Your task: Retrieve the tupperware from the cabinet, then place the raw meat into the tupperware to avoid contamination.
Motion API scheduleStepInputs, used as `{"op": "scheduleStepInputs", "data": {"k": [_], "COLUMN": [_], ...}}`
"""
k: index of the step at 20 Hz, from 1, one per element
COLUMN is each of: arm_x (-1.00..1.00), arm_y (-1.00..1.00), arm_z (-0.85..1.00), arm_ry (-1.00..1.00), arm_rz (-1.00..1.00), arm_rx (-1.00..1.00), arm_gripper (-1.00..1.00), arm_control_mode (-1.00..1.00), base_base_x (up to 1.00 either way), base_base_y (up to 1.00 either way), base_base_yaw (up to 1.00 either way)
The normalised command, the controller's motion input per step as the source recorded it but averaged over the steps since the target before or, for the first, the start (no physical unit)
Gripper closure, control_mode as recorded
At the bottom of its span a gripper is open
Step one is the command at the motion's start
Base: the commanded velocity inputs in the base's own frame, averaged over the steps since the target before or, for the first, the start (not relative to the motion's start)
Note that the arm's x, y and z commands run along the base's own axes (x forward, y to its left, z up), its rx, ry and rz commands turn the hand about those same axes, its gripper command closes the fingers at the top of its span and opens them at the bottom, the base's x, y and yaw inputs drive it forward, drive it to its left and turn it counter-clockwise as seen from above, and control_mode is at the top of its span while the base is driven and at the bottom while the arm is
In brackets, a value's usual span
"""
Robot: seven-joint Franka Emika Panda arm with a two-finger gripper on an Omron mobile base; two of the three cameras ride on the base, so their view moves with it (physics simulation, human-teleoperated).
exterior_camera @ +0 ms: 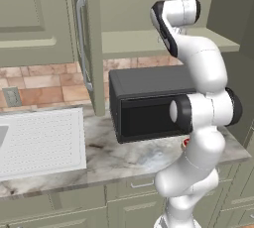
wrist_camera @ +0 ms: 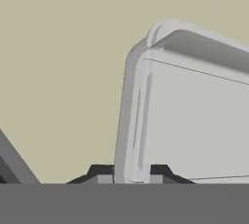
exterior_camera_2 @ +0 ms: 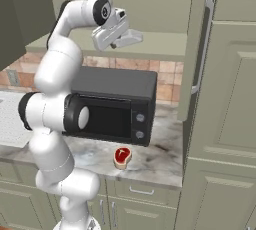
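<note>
- Inside the open sage-green wall cabinet [exterior_camera_2: 165, 4], on its inner shelf [exterior_camera_2: 160, 43], we see the white two-finger gripper [exterior_camera_2: 134, 38] reaching in from the left, with free shelf surface on its right up to the open door.
- From the hand view, we see the pale grey translucent square tupperware [wrist_camera: 194, 116] very close; its rounded rim wall stands between the two dark fingertips [wrist_camera: 102, 172], and the fingers are closed tight on this rim.
- Behind the container in this view there is the plain beige back wall of the cabinet, with room on the left side of the rim.
- From the right base view, we see the small red raw meat [exterior_camera_2: 122, 156] with a tan rim, lying flat on the marble counter [exterior_camera_2: 160, 159] just in front of the black microwave [exterior_camera_2: 117, 106], near the counter's front edge; in the left base view the arm covers it almost fully.
- On the left side of the left base view we find a white ridged drainboard [exterior_camera: 39, 140] and a grey wall outlet [exterior_camera: 11, 96] on the brick tiles.
- We can read no writing or brand anywhere; the microwave shows two round knobs [exterior_camera_2: 140, 126].
</note>
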Motion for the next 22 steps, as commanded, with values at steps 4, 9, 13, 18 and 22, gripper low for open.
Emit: {"op": "scheduleStepInputs", "data": {"k": [4, 9, 13, 18, 22], "arm_x": [-0.05, -0.06, -0.09, -0.16, -0.2], "arm_y": [0.11, 0.08, 0.05, 0.04, 0.04], "arm_z": [0.0, -0.03, -0.06, 0.0, 0.0], "arm_ry": [-0.07, -0.1, -0.15, -0.18, -0.1], "arm_rz": [0.0, 0.0, 0.0, 0.0, 0.0], "arm_rx": [0.0, -0.05, -0.1, -0.1, -0.06], "arm_gripper": [1.0, 1.0, 1.0, 1.0, 1.0], "arm_control_mode": [-1.0, -1.0, -1.0, -1.0, -1.0], "base_base_x": [0.0, 0.0, 0.0, 0.0, 0.0], "base_base_y": [0.0, 0.0, 0.0, 0.0, 0.0], "base_base_yaw": [0.0, 0.0, 0.0, 0.0, 0.0]}}
